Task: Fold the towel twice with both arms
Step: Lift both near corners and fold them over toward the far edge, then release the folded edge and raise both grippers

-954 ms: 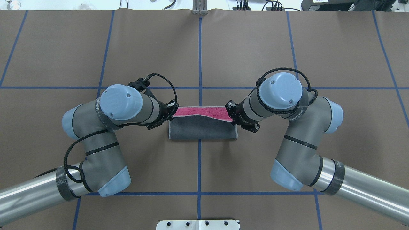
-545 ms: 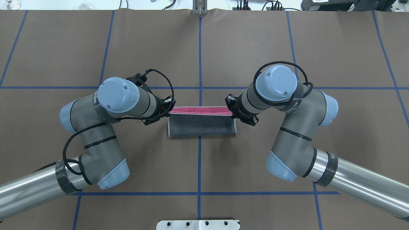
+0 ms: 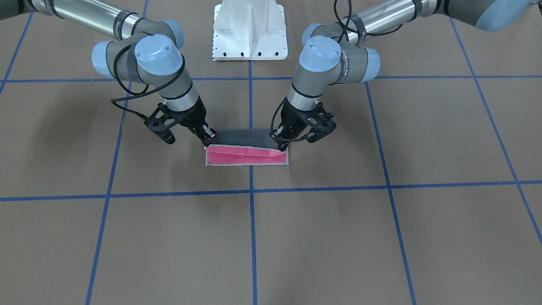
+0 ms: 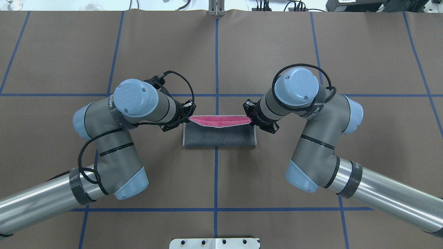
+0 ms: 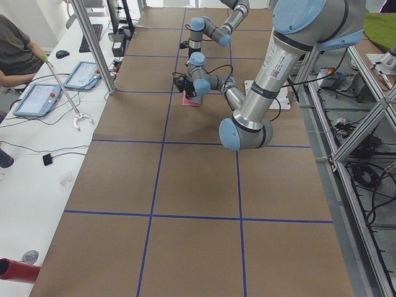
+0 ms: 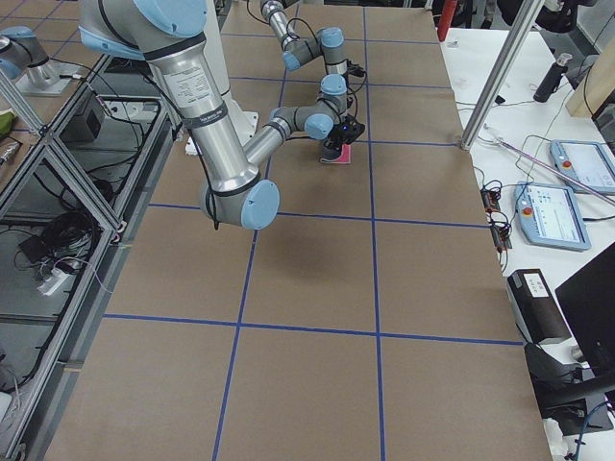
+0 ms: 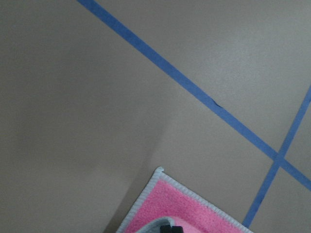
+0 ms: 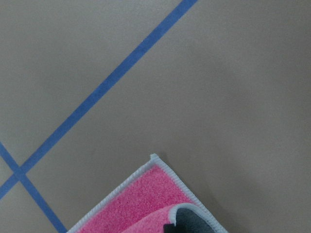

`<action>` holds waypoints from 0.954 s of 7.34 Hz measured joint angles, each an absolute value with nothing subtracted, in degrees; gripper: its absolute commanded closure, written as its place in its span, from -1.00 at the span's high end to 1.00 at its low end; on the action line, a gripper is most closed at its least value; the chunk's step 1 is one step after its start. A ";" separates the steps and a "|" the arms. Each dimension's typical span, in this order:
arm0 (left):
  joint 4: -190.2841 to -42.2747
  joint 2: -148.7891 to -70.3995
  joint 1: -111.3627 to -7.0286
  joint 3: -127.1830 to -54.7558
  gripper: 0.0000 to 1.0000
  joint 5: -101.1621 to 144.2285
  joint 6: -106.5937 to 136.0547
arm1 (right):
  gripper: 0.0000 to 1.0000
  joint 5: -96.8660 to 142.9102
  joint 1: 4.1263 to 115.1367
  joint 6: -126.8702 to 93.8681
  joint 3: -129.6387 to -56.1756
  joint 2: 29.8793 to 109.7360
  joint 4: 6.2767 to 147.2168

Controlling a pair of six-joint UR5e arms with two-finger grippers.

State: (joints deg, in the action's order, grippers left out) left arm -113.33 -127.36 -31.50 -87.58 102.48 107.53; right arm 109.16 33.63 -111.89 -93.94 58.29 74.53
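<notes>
Left hand (image 3: 281, 145) and right hand (image 3: 208, 138) each pinch the towel (image 3: 237, 158) by a flap corner; its far hem lies just beyond.

Brown table (image 4: 277, 52) gridded with blue tape (image 4: 216, 62); white desk (image 5: 31, 185) alongside.

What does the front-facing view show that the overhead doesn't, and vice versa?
Front-facing only: the pedestal's upright column. Overhead only: the towel's rounded grey fold on the robot's side. Both: the towel half folded, grey outside, pink inside, a gripper at each end.
</notes>
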 measured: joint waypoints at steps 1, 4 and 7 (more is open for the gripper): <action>-113.39 -127.53 -31.65 -87.02 -1.00 102.48 107.42 | -1.00 109.16 33.74 -111.89 -93.76 58.09 74.53; -113.38 -127.61 -32.31 -86.65 0.10 102.52 107.24 | -1.00 109.14 33.91 -111.81 -92.63 57.22 74.53; -113.38 -127.54 -32.50 -86.32 1.00 102.48 107.13 | 1.00 108.96 34.27 -111.78 -92.00 56.72 74.51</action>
State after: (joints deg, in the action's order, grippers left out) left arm -113.38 -127.54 -32.50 -86.32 102.48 107.13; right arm 108.96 34.27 -111.78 -92.00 56.72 74.51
